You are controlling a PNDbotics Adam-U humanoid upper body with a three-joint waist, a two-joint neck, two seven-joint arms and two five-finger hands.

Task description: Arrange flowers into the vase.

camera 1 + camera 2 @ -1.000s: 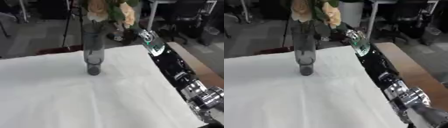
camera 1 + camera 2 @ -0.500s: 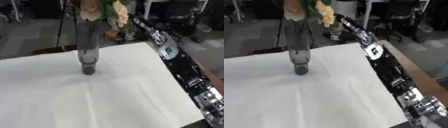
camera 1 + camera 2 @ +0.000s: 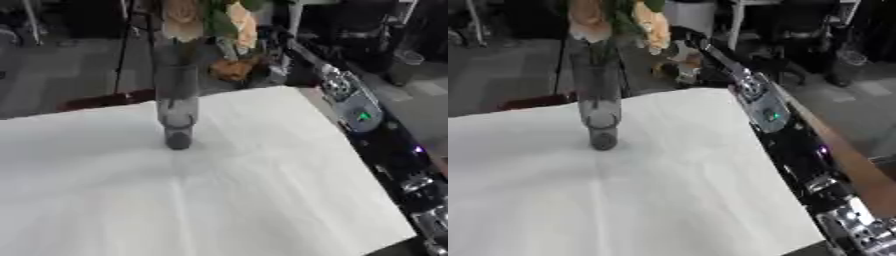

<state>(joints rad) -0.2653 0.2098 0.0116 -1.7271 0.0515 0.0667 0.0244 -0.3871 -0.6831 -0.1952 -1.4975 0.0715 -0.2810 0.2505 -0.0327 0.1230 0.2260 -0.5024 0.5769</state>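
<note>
- The tabletop (image 3: 219,200) fills most of both views, draped in a smooth white cloth with faint fold creases running across it. A strip of brown wood edge (image 3: 846,160) shows along the right side in the right eye view.
- The right arm (image 3: 789,135) stretches along the tabletop's right edge from the lower right corner toward the far side. It is black with silver joints, carries a grey rounded housing with a small green light, and has a purple light lower down.
- The vase (image 3: 177,107) stands upright on the cloth at the far left-centre. It is a tall, narrow cylinder of smoky see-through glass with a darker, thick round base. Its top is below the upper edge of the picture.
- The flowers (image 3: 210,20) sit in the vase: pale peach and cream blooms with green leaves. They are blurred and partly cropped at the top, so single petals and stems cannot be made out.
- The right hand (image 3: 680,47) reaches past the far edge of the tabletop, just right of the flowers. It is dark against a dark background and blurred, so I cannot tell whether its fingers are spread or curled, or whether it touches a bloom.
- An orange-brown shape (image 3: 234,70) lies behind the tabletop near the arm's far end. What it is cannot be made out.
</note>
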